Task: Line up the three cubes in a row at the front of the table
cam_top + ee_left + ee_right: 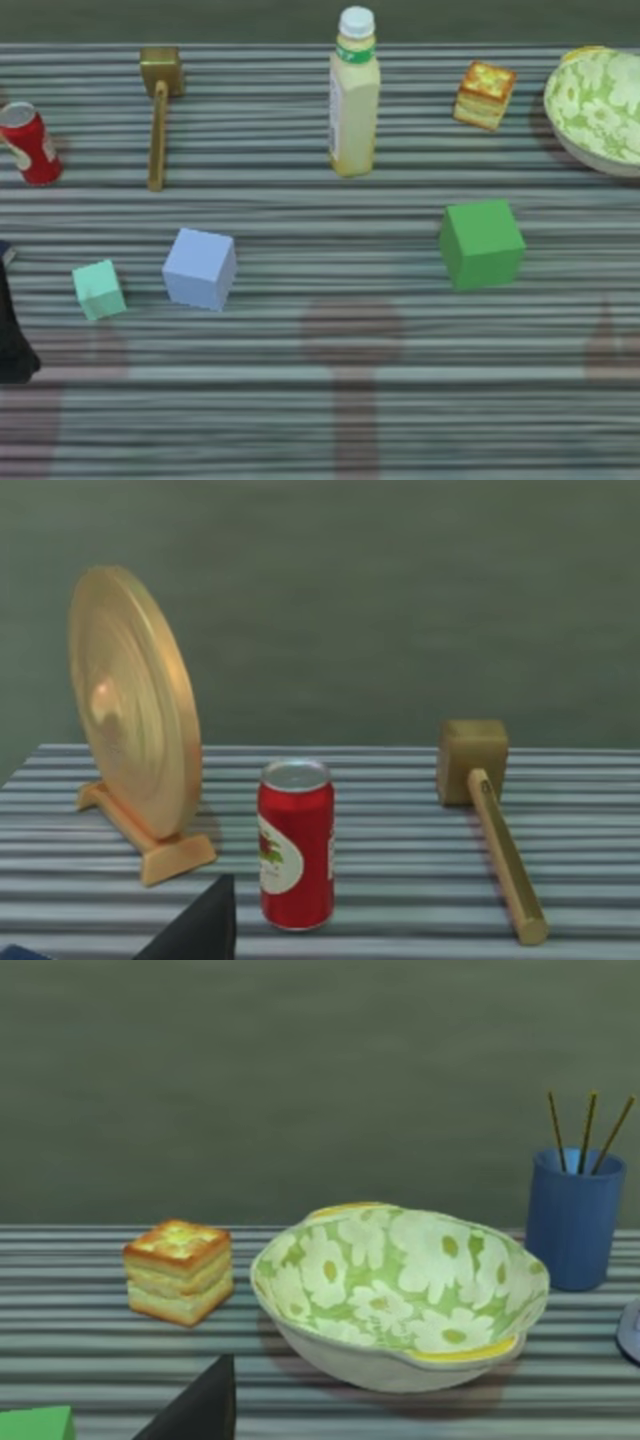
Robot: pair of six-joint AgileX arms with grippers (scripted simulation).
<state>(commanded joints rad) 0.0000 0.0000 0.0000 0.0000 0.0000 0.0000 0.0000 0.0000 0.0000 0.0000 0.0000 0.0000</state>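
Three cubes stand apart on the striped table (330, 420). The small mint-green cube (99, 290) is at the left, and the pale lavender-blue cube (200, 268) sits just to its right. The larger bright green cube (482, 243) is at the right, and its corner (35, 1424) shows in the right wrist view. My left gripper (12, 340) is a dark shape at the table's left edge, left of the mint cube and apart from it. Only a dark tip of my right gripper (200, 1410) shows in its wrist view. Neither gripper touches a cube.
Along the back stand a red can (30, 143), a brass hammer (160, 100), a tall yellow bottle (354, 95), a small layered cake (485, 95) and a flowered bowl (600, 105). A wooden disc on a stand (130, 700) and a blue cup with sticks (573, 1215) show in the wrist views.
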